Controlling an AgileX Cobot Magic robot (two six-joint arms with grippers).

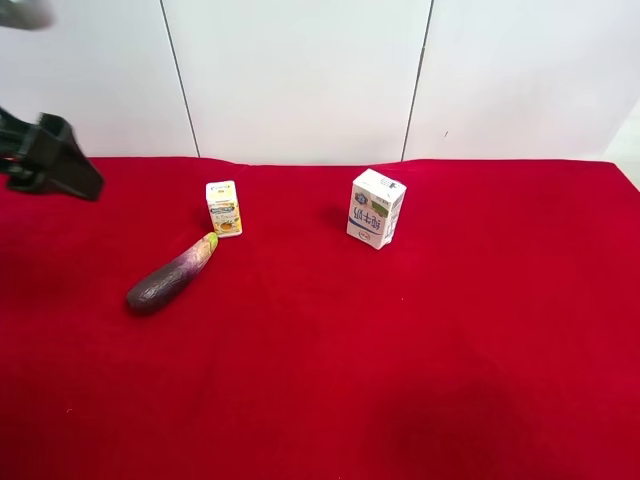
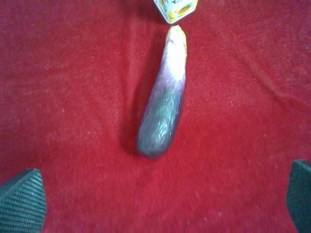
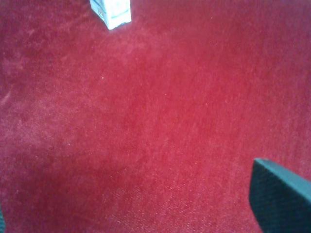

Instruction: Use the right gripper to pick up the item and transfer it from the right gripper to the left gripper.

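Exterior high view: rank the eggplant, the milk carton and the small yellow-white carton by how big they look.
1. Eggplant, the longest.
2. White milk carton, bulkier but shorter; these two are close in area, so their order is unsure.
3. Small yellow-white carton, clearly smallest.

The tall white cardboard milk carton bears blue Chinese characters too small to read surely, and the small yellow-white carton shows only illegible print.
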